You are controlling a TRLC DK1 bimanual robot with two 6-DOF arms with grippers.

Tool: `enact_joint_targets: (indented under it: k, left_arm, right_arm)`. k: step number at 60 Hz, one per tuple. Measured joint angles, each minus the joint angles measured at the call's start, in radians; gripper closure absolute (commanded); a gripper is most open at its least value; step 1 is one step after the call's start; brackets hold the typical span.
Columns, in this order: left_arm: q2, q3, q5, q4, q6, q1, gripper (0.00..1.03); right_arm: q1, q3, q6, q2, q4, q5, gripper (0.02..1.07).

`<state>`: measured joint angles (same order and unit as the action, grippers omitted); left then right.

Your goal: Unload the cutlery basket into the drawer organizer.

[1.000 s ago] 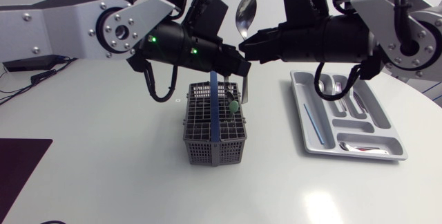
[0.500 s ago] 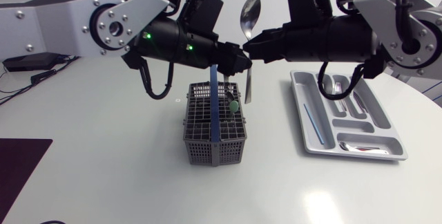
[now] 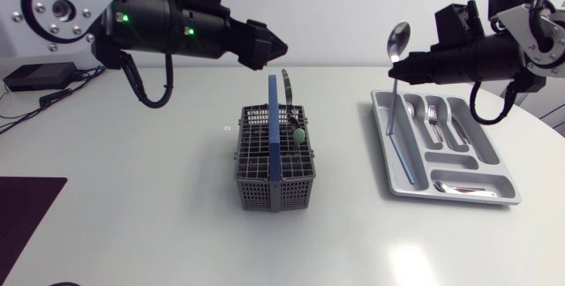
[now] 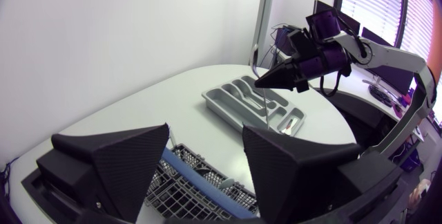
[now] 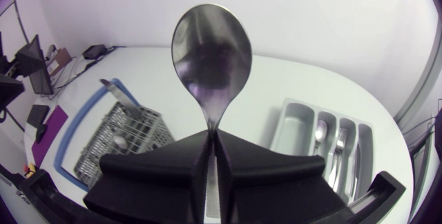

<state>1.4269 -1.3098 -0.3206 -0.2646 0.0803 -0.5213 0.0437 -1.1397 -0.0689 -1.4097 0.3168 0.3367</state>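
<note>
Right fingers (image 3: 396,69): clamped on the spoon (image 3: 398,41), bowl upright above them, handle hanging below over the organizer (image 3: 381,140).
Left fingers (image 3: 279,49): spread apart, nothing between them.
Basket (image 3: 275,167): on the table (image 3: 132,198), under the left fingers.

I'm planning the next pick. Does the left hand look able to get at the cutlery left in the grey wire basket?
Probably yes: the open left hand hangs above the grey wire basket with nothing between; only its upright blue handle narrows the opening.
</note>
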Motion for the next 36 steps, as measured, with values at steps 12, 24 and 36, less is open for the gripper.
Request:
enact_joint_targets:
  k: [12, 24, 36]
  left_arm:
    - [-0.030, 0.055, 0.013, 0.000, 0.030, 0.039, 0.10]
    - [-0.063, 0.083, 0.016, 0.000, 0.055, 0.050, 0.10]
    - [-0.082, 0.105, 0.019, 0.000, 0.063, 0.057, 0.10]
  right_arm:
    - [-0.152, -0.079, -0.073, -0.173, 0.032, -0.035, 1.01]
    - [-0.215, -0.158, -0.093, -0.283, 0.043, -0.103, 1.01]
    - [-0.243, -0.248, -0.096, -0.391, 0.043, -0.143, 1.01]
